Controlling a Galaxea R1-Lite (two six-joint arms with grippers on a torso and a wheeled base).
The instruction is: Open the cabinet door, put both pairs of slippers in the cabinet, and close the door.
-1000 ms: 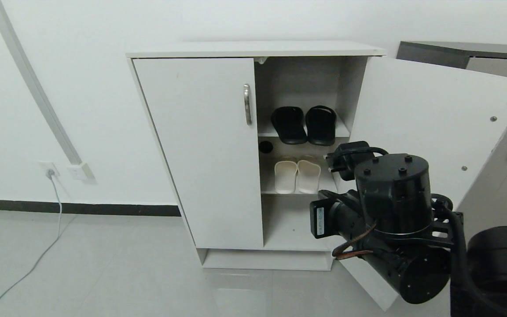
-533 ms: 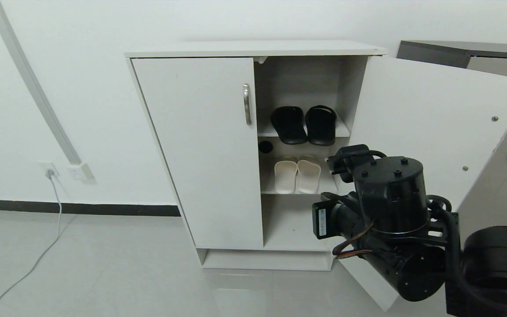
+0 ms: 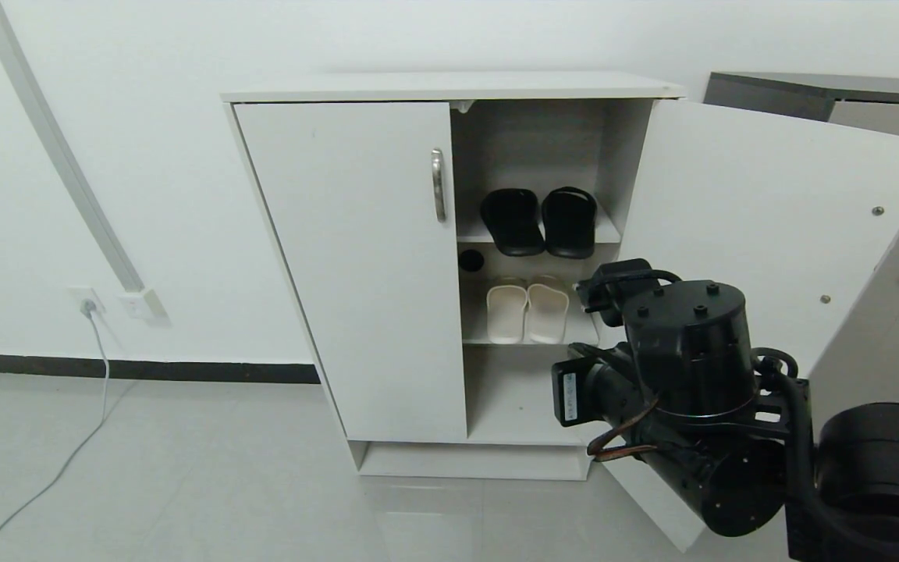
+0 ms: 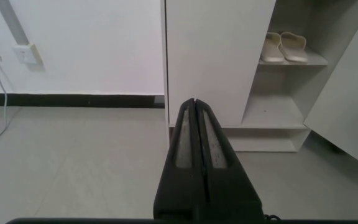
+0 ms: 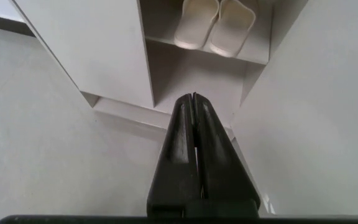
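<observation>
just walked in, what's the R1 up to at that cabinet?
Both pairs are already inside the cabinet: the black slippers on the upper shelf, the white slippers on the shelf below. The right door stands wide open; the left door is shut. The right gripper is shut and empty, in front of the open compartment beside the right door. The left gripper is shut and empty too, over the floor facing the cabinet. Only closing the door is left.
</observation>
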